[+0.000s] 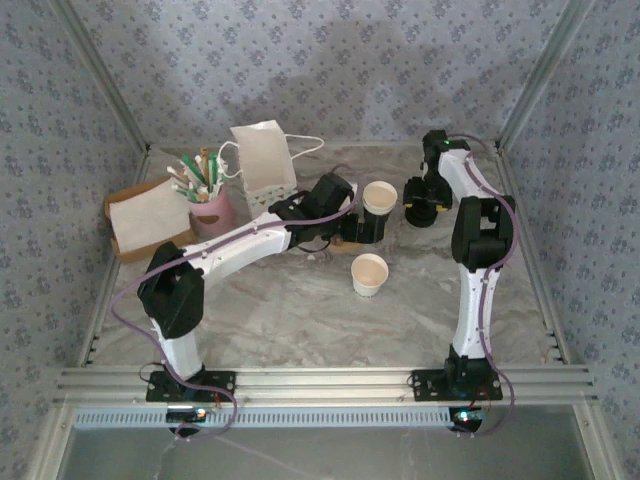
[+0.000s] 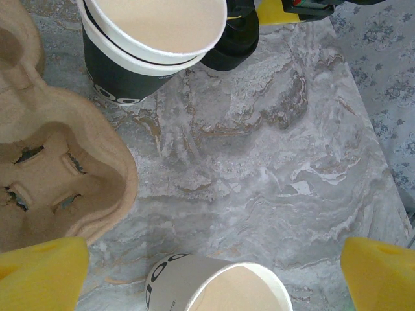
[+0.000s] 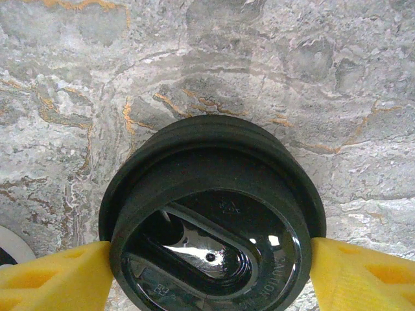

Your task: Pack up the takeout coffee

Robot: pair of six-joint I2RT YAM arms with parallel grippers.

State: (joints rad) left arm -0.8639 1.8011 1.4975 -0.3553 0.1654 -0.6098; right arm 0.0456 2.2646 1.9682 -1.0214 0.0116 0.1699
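A: The left gripper (image 2: 211, 275) hangs spread by the carrier (image 2: 58, 175). Where's the cup (image 1: 378, 200)?
B: Mid-table, lidless. The right gripper (image 3: 209, 278) pinches the lid (image 3: 211, 227) just beside it; I'd lift level, centre it on the rim, press evenly.

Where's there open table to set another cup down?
The near marble between left arm and right arm, in front of the lone white cup, is bare. The far side is crowded: white bag, pink cup, carrier, dark-banded cup, black lid.

Top camera is looking down from behind; both wrist cameras are hovering close over the table (image 2: 292, 162), perhaps sharing the black lid (image 3: 207, 227).
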